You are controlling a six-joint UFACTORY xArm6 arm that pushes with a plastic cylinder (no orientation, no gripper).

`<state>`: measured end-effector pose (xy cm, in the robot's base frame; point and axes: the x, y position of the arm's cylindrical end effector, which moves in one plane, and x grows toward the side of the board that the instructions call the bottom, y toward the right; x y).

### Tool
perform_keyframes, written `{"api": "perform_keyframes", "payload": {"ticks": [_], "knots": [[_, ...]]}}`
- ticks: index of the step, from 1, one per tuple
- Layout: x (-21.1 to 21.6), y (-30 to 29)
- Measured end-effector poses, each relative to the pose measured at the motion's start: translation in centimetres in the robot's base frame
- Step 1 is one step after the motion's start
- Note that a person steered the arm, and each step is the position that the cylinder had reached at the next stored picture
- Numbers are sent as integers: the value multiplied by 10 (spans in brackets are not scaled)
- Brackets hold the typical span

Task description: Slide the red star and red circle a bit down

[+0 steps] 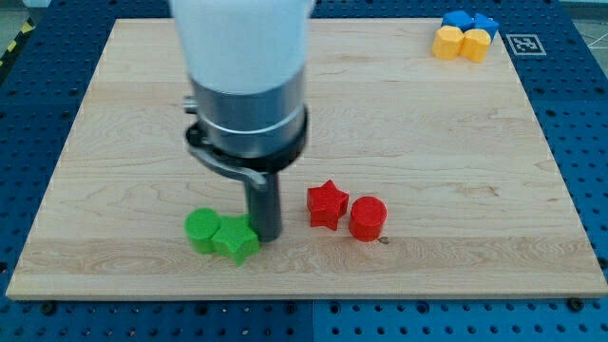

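Note:
The red star [327,204] lies right of the board's lower middle, with the red circle [367,218] touching it on its lower right. My tip [265,235] rests on the board about 45 px to the left of the red star. It stands against the right side of a green star [236,241]. A green circle [201,230] touches the green star on its left. The arm's white and grey body hides the board above the tip.
A yellow heart-like block [462,43] and a blue block [469,21] sit together at the board's top right corner. A small black-and-white marker [520,43] lies just off the board's right edge there.

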<state>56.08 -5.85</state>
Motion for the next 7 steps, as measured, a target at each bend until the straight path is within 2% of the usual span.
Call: {"api": "perform_keyframes", "payload": {"ticks": [2,4,5,6,7], "knots": [[0,-64],[0,-77],[-21,-61],[-77,-61],[-99,-29]]}}
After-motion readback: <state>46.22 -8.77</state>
